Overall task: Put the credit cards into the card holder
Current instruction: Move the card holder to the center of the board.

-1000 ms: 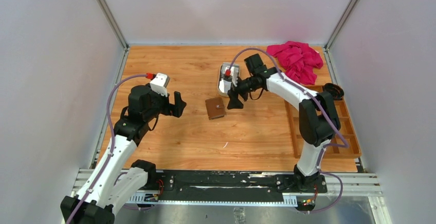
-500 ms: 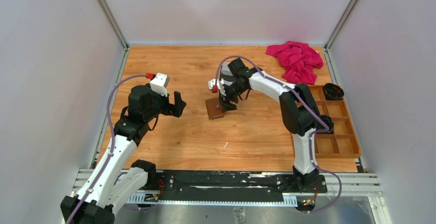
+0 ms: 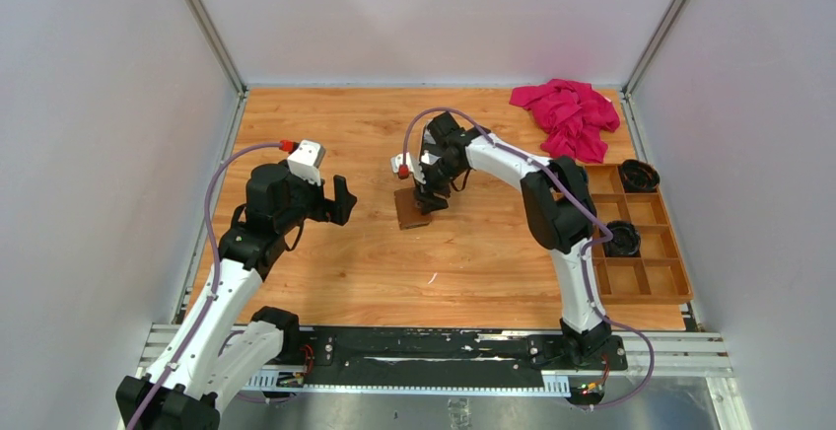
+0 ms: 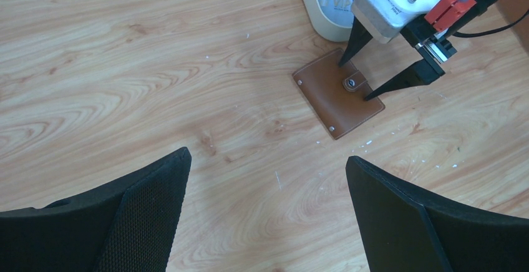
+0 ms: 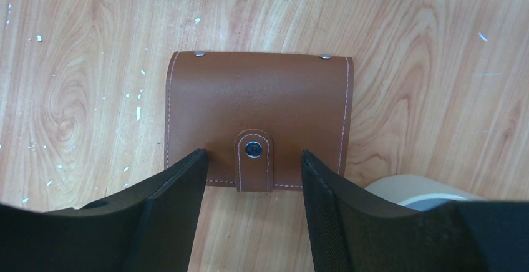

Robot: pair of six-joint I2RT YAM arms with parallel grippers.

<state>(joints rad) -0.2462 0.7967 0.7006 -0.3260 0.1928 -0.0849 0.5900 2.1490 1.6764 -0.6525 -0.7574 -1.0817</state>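
Brown leather, closed and lying flat: the card holder (image 3: 412, 209) sits on the wooden table (image 3: 335, 124) near its middle, snap tab (image 5: 252, 160) buttoned over the edge that faces the right wrist camera. Right over it is the right gripper (image 5: 252, 161), pointing down with its jaws apart, one finger on each side of that tab and both tips at the wallet's edge, with nothing clamped between them. Just beyond the wallet, in the left wrist view, the cream tray (image 4: 315, 16) shows a pale card (image 4: 337, 9) lying inside with lettering on it; how many cards it holds cannot be told from here. Off to the left, well apart from the wallet, the left gripper (image 3: 340, 198) hovers spread wide and empty. Further out, a pink cloth (image 3: 570, 114) is bunched in the far right corner, and a wooden compartment box (image 3: 641, 252) lines the right edge.
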